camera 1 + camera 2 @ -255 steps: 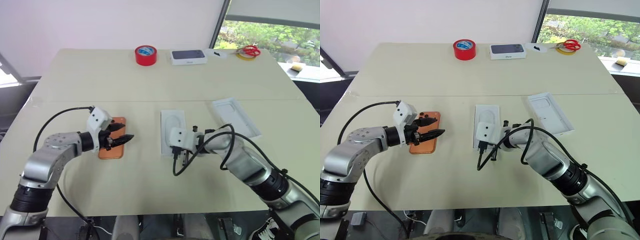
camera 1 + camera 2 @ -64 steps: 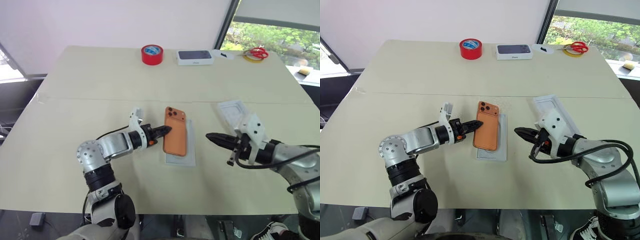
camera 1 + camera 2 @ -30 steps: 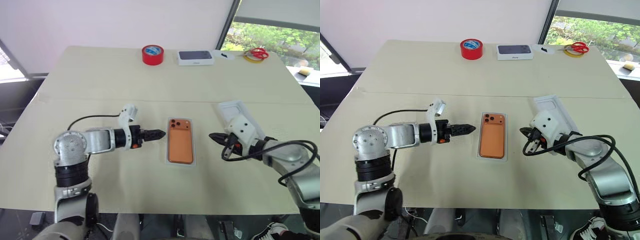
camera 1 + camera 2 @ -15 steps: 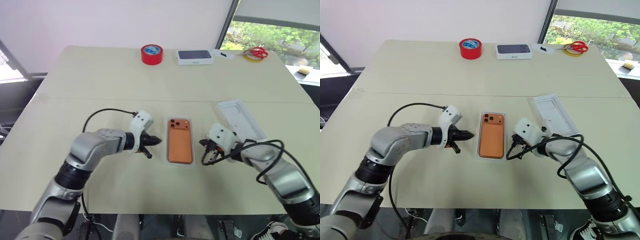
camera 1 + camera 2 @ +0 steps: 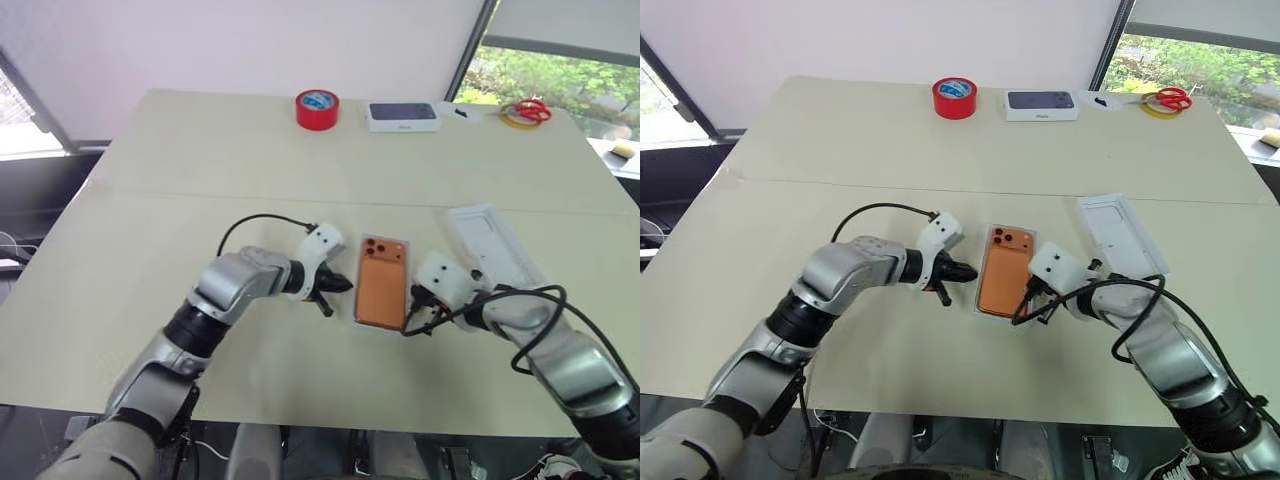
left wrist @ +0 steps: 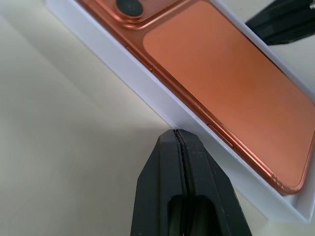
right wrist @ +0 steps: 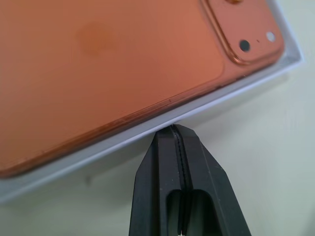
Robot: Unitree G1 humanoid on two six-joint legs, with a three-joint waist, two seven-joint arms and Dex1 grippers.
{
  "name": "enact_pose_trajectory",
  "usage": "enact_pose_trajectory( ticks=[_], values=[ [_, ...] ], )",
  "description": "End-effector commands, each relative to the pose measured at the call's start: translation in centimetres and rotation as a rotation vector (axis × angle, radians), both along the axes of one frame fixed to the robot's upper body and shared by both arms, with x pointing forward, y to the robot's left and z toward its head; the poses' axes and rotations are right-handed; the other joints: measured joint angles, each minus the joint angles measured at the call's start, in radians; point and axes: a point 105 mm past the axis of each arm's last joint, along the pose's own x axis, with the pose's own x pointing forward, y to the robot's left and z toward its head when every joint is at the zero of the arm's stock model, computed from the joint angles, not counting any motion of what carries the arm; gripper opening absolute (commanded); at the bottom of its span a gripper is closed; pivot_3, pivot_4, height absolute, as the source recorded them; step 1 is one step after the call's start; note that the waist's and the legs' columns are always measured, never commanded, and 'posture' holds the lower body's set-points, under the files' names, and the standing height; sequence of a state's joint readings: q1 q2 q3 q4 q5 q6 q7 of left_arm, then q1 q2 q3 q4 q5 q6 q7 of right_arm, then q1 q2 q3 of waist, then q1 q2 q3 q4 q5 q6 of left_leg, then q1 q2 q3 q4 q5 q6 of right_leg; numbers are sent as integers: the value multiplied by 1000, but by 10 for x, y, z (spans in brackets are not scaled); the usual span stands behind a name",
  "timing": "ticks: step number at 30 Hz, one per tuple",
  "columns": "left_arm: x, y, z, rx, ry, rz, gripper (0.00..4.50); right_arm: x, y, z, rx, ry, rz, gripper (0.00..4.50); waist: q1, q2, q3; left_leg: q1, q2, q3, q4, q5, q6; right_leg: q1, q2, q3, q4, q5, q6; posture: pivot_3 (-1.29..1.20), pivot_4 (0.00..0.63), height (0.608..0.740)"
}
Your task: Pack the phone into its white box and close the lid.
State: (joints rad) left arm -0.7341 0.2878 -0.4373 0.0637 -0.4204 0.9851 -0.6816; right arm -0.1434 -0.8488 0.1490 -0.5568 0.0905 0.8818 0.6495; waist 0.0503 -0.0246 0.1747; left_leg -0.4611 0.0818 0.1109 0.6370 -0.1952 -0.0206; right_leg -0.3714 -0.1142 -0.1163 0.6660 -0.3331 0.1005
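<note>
Copper-orange and smooth, the phone [image 5: 381,283] lies back-up inside the white box [image 6: 147,83], its metal-edged body flat with rounded corners and a raised cluster of camera lenses at the far corner. The box is a shallow cardboard tray with a thin matte white rim that frames the phone closely on all sides; it sits near the middle of the pale beige bench [image 5: 200,180].

The left hand [image 5: 339,286] has its two black fingers pressed together, tips at the box's left long wall, touching or nearly so. The right hand [image 5: 1031,297], fingers likewise pinched together and holding nothing, meets the box's right long wall, so the tray sits between the two hands.

The lid [image 5: 493,244], a plain white shallow cover with a faint rounded-rectangle outline, lies hollow side up on the bench just right of the box, angled away from it and apart from it.

Along the far edge of the bench stand a glossy red roll of tape [image 5: 317,108], a thicker white box with a dark phone picture [image 5: 402,115], and red-handled scissors [image 5: 527,109] on a yellow ring.
</note>
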Motion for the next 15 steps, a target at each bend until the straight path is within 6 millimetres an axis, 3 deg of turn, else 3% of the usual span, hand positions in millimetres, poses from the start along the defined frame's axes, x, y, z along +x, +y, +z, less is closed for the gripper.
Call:
enact_pose_trajectory(
  ticks=[1,6,11,15],
  values=[
    [-28,-50,6,-75,22,-195,31,-13,-2,12,6,-22,40,0,4,0,0,0,0,0,1,0,0,0,0,0,0,0,0,0,150,730],
    [-48,-83,6,-101,51,-303,31,-32,-31,9,-33,25,-24,0,14,1,-1,-1,0,0,5,-1,2,2,0,-1,0,0,1,0,150,730],
    [-56,-94,7,-108,64,-337,31,-48,-51,3,-54,62,-74,0,11,3,-2,-1,1,-2,6,-2,3,2,0,0,0,0,1,0,150,730],
    [-52,-93,5,-109,77,-320,31,-51,-56,2,-52,64,-96,0,1,4,-2,-1,1,-3,6,-2,3,2,0,0,0,0,1,0,150,730]
  ],
)
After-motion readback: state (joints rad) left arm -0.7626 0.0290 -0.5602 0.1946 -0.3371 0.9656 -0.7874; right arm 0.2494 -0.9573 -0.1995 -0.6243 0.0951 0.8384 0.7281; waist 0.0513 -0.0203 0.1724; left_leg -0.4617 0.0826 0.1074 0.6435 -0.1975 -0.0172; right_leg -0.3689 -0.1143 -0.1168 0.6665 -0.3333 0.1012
